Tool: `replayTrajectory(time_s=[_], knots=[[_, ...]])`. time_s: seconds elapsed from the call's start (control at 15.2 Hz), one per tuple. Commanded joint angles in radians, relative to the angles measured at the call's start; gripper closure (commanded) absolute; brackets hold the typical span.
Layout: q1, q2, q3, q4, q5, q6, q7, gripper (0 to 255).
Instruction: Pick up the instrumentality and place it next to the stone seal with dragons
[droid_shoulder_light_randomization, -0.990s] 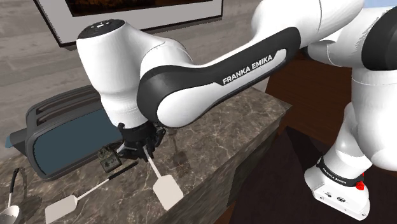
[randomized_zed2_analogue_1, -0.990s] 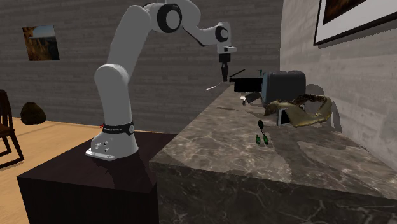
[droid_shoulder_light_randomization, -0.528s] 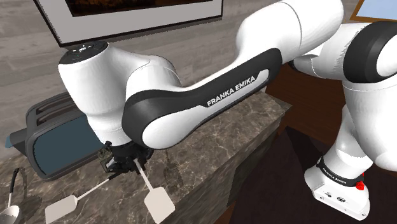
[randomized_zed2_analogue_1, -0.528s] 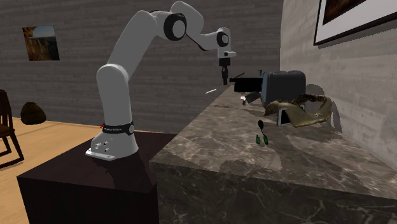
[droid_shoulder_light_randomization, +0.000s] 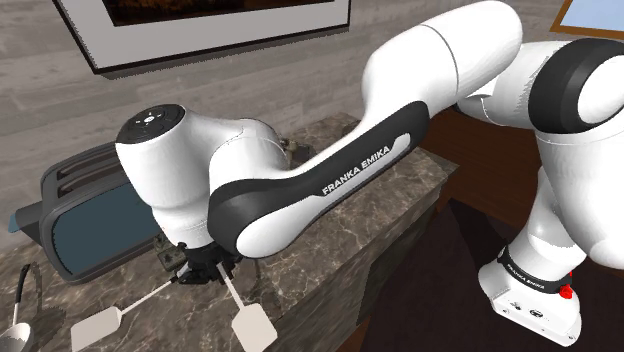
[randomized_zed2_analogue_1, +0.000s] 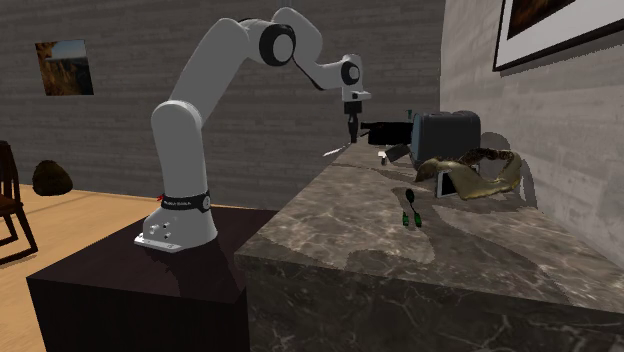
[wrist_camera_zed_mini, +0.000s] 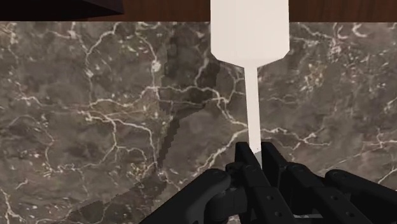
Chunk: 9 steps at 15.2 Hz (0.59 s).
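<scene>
Dark veined marble counter (randomized_zed2_analogue_1: 450, 260) along a grey plank wall, framed picture above, wood floor beyond. At the counter's far end in the second exterior view, beside the toaster (randomized_zed2_analogue_1: 447, 130): black gripper (randomized_zed2_analogue_1: 352, 128), pointed down. Clamped on the thin handle of a white spatula (wrist_camera_zed_mini: 252, 108) (taken here as the task's "instrumentality"), with the fingers (wrist_camera_zed_mini: 243, 159) tight against the stem on both sides in the wrist view. Hangs clear of the stone, judging by the separate shadow on the marble. Long axis straight out ahead of the fingertips, broad blade farthest from the hand and reaching over the counter's edge. Slopes down from the gripper toward the shoulder view's lower right. Flat on the counter nearby, toward that view's left, a second white paddle-shaped utensil (droid_shoulder_light_randomization: 100, 325), untouched.

Goal probably the small carved block (randomized_zed2_analogue_1: 470, 170), between the gripper and the toaster in the shoulder view. Lies to the gripper's left in that view, close to the spatula. Calls for only a short move, to set the spatula down beside it.
</scene>
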<state>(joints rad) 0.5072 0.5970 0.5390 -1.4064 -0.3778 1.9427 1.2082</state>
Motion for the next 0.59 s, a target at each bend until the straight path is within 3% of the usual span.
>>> replayTrajectory(time_s=[0.0,0.53], knots=[[0.0,0.008,-0.003,-0.016,-0.005,0.023,0.005,255],[0.002,0.046,-0.019,-0.066,-0.03,0.106,0.024,255]])
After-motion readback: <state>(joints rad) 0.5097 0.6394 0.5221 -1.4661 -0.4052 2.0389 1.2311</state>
